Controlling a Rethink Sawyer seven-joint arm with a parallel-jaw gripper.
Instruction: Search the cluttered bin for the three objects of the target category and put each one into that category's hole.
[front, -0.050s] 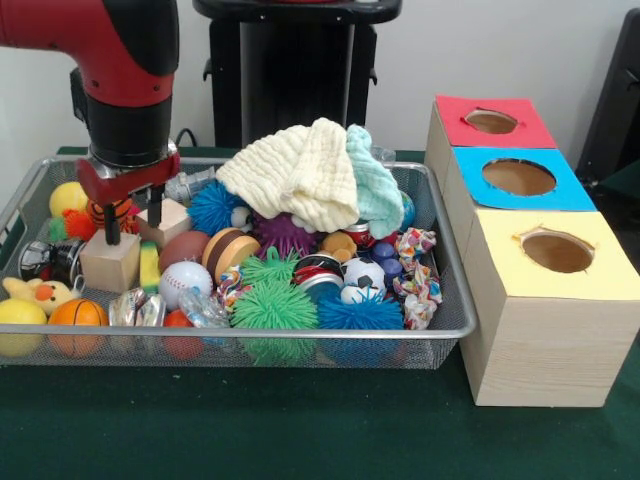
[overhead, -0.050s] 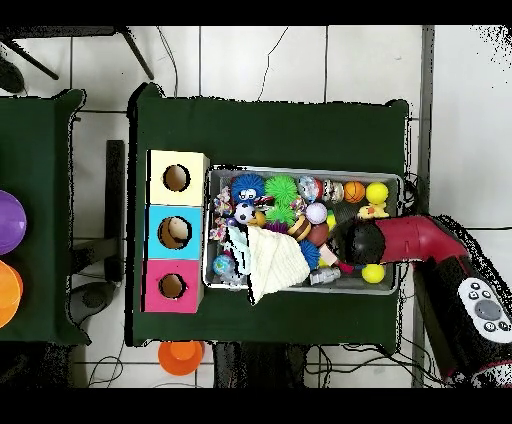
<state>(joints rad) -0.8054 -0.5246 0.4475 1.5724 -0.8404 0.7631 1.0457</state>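
Observation:
My gripper (front, -0.050s: 134, 226) hangs open over the left end of the wire mesh bin (front, -0.050s: 250, 334), with nothing held between its fingers. The left fingertip (front, -0.050s: 112, 236) reaches the top of a pale wooden block (front, -0.050s: 110, 264). The right one (front, -0.050s: 157, 214) is in front of a second wooden block (front, -0.050s: 172, 219). An orange striped toy (front, -0.050s: 108, 210) sits just behind the gripper. In the overhead view the red arm (overhead, -0.050s: 400, 243) covers the gripper and that end of the bin (overhead, -0.050s: 300, 171). The wooden box has a yellow hole (front, -0.050s: 557, 252), a blue hole (front, -0.050s: 518, 177) and a red hole (front, -0.050s: 491, 121).
A cream cloth (front, -0.050s: 295, 175) and a mint cloth (front, -0.050s: 376, 186) are heaped at the bin's back. Spiky balls in green (front, -0.050s: 273, 305), blue (front, -0.050s: 360, 313) and purple (front, -0.050s: 285, 236) lie among a baseball (front, -0.050s: 185, 280), a small basketball (front, -0.050s: 78, 315) and a yellow ball (front, -0.050s: 68, 197). The box (overhead, -0.050s: 176, 232) stands against the bin.

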